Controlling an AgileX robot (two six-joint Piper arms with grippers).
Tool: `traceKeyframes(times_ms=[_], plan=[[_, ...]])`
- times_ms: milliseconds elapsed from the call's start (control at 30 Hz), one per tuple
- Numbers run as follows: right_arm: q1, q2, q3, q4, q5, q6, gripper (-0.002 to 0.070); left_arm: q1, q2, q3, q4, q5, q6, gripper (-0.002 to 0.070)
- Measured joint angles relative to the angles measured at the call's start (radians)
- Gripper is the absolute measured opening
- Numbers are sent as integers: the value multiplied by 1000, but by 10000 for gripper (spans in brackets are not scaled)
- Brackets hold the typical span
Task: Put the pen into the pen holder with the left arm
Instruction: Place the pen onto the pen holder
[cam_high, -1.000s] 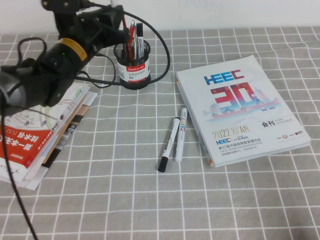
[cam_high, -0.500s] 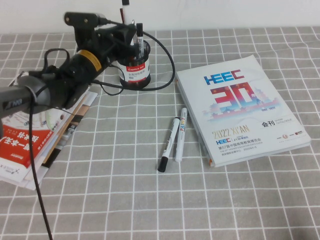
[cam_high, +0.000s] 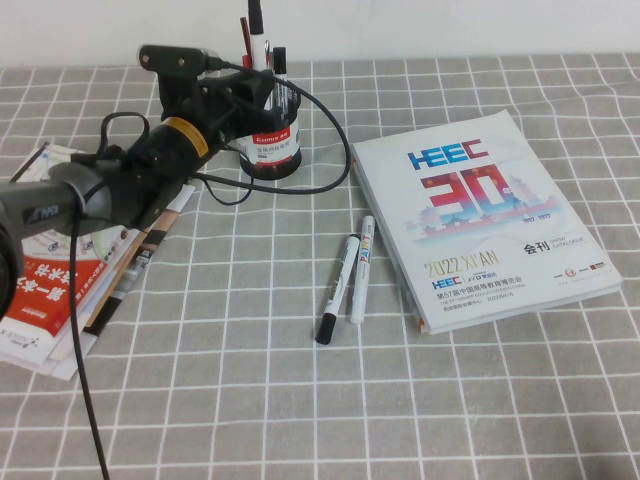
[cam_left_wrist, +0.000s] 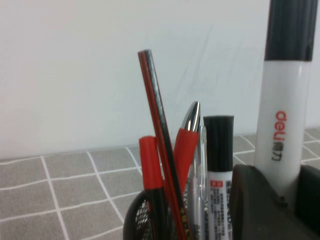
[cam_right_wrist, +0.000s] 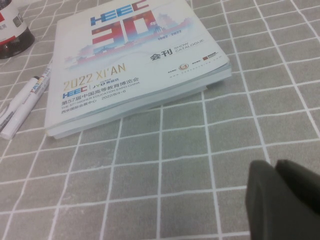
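Observation:
My left gripper (cam_high: 255, 88) is shut on the pen (cam_high: 257, 45), a white-barrelled marker with a black top end, and holds it upright at the left rim of the pen holder (cam_high: 273, 148). The pen's lower end is hidden behind the gripper. In the left wrist view the pen (cam_left_wrist: 284, 130) stands between my fingers (cam_left_wrist: 254, 205), beside the pens that stand in the mesh cup (cam_left_wrist: 134, 219). My right gripper (cam_right_wrist: 280, 197) is shut and empty, low over the tablecloth near the catalogue; it is out of the high view.
A black-tipped marker (cam_high: 337, 288) and an all-white printed marker (cam_high: 362, 268) lie mid-table. A thick catalogue (cam_high: 480, 215) lies to the right. A pile of magazines (cam_high: 60, 290) lies at the left under my left arm. Loose cables loop around the holder.
My left arm has swung right and lower toward the holder, bringing the upright pen to the cup's rim. The markers and catalogue have not moved.

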Motion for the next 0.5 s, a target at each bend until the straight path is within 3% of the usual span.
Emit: traceKeyframes(times_ms=[300, 500], plan=[[0, 0, 0, 0, 0, 0, -15, 0, 1, 0, 0, 6, 47, 122], [0, 0, 0, 0, 0, 0, -15, 0, 1, 0, -2, 40, 54, 225]])
